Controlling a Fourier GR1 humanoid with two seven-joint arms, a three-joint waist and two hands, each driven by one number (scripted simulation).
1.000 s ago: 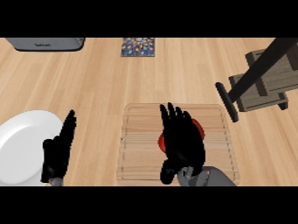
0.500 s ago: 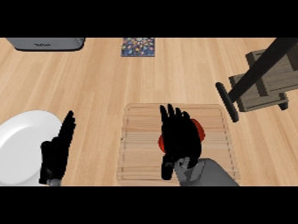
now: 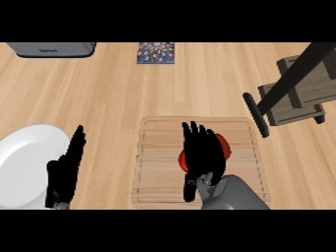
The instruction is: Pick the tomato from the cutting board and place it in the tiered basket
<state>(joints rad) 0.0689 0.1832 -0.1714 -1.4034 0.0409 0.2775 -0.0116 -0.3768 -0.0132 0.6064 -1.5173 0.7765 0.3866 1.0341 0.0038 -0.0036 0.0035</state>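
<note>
The right hand [image 3: 202, 156] hangs over the tomato [image 3: 220, 148] on the cutting board [image 3: 156, 167], fingers straight, not closed – the reaching step. Next it must curl around the tomato, then carry it far right to the basket [image 3: 305, 88]. The left hand [image 3: 65, 170] rests open beside the plate [image 3: 14, 170].

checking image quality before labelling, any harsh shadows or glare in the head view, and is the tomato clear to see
Head view: lighting is even and flat, no glare on the white plate or counter; no harsh shadows; the tomato is mostly hidden under the right hand, only red edges showing on the cutting board.
</note>
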